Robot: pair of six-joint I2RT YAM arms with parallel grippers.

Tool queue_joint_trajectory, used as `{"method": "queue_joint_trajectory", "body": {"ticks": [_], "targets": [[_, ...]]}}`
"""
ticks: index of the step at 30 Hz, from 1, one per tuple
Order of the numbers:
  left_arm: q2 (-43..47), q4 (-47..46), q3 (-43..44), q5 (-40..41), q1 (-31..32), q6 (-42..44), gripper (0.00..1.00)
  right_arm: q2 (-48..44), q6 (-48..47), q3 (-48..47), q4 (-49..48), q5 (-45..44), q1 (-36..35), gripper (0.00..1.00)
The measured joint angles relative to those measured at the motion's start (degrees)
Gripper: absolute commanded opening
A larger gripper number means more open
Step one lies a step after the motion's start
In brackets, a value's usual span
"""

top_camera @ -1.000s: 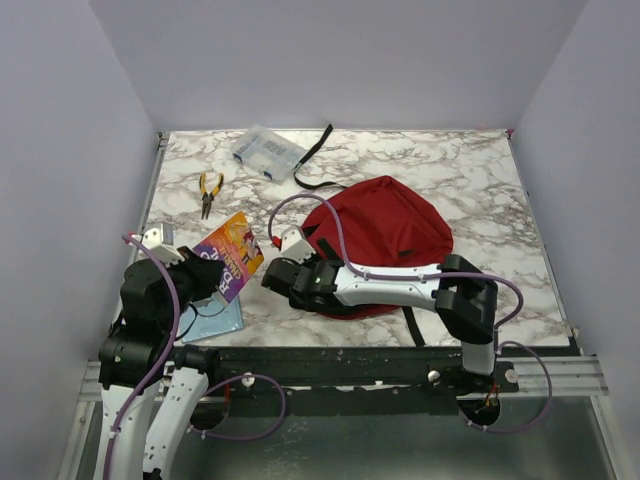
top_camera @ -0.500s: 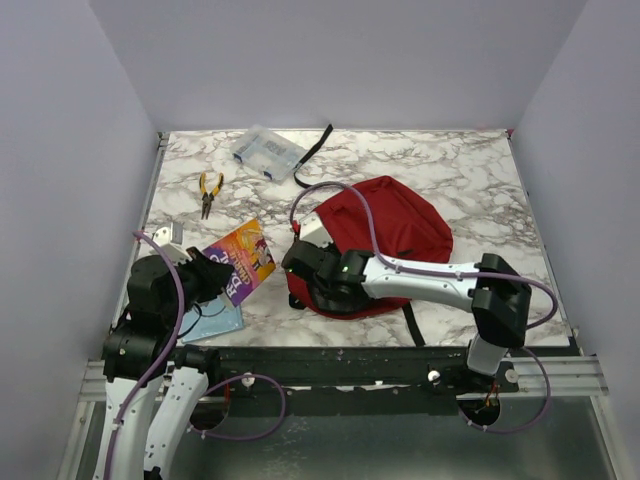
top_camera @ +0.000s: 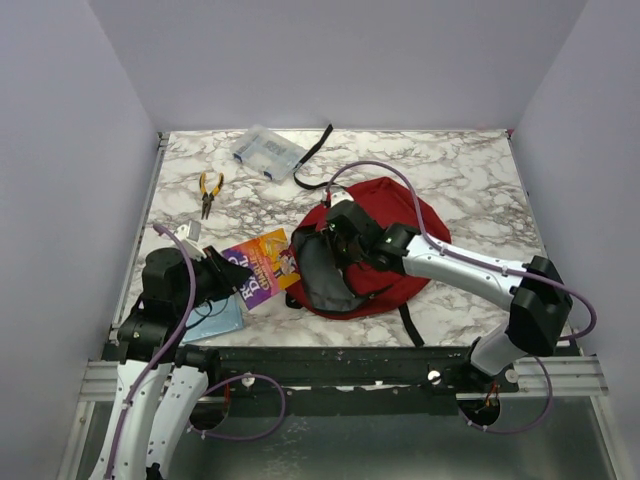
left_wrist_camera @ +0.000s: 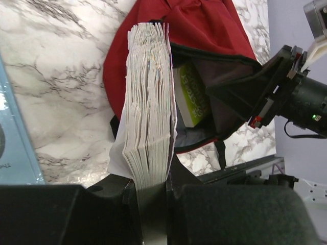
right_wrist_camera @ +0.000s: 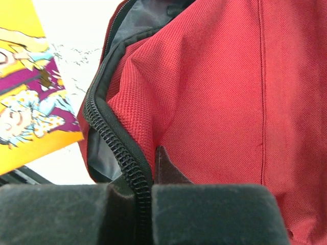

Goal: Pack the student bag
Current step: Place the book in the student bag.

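Observation:
The student bag point(top_camera: 405, 228) is dark red and lies at the table's middle, its mouth facing left. My right gripper point(top_camera: 337, 232) is shut on the bag's black zip edge point(right_wrist_camera: 110, 135) and holds the upper flap up, so the dark lining shows. In the right wrist view the jaws point(right_wrist_camera: 145, 186) pinch zip and red fabric point(right_wrist_camera: 219, 92). My left gripper point(top_camera: 225, 270) is shut on a thick book with a purple and yellow cover point(top_camera: 264, 262), held on edge just left of the mouth. Its page edges point(left_wrist_camera: 150, 102) point at the opening, where a green book point(left_wrist_camera: 191, 97) lies inside.
Yellow-handled pliers point(top_camera: 209, 190) and a clear plastic box point(top_camera: 266, 153) lie at the back left, with a loose black strap point(top_camera: 315, 160) beside the box. A light blue flat item point(top_camera: 218, 318) lies under the left arm. The right arm point(left_wrist_camera: 291, 87) reaches across above the bag.
My right gripper closed on the bag's zip edge and pulled it up and back, opening the mouth. My left arm carried the book rightward, closer to the bag.

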State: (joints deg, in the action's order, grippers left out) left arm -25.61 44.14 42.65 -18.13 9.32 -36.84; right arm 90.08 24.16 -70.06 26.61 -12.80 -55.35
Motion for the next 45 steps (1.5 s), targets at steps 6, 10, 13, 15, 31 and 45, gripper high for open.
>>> {"method": "queue_joint_trajectory", "body": {"ticks": [6, 10, 13, 15, 31, 45], "targets": [[-1.3, -3.8, -3.1, -5.5, 0.0, -2.5, 0.0, -1.4, 1.3, 2.4, -2.5, 9.7, 4.3, 0.0], [-1.3, -6.3, -5.9, -9.0, 0.0, -4.6, 0.0, -2.1, 1.9, 3.0, -3.5, 15.0, 7.0, 0.0], [-1.5, -8.5, -8.0, -11.6, 0.0, -6.1, 0.0, -2.4, 1.9, 3.1, -3.6, 16.8, 8.0, 0.0], [-2.2, -9.7, -9.2, -13.0, 0.0, -7.0, 0.0, -2.9, 1.9, 3.1, -3.5, 17.6, 8.7, 0.0], [-9.9, -35.6, -22.3, -21.2, 0.8, -25.4, 0.0, -7.4, 2.4, 3.1, -4.2, 19.6, 9.7, 0.0], [-31.6, -58.4, -22.7, -5.0, 22.8, -41.0, 0.0, -7.3, 3.5, 3.1, -5.7, 20.7, 9.7, 0.0]]}}
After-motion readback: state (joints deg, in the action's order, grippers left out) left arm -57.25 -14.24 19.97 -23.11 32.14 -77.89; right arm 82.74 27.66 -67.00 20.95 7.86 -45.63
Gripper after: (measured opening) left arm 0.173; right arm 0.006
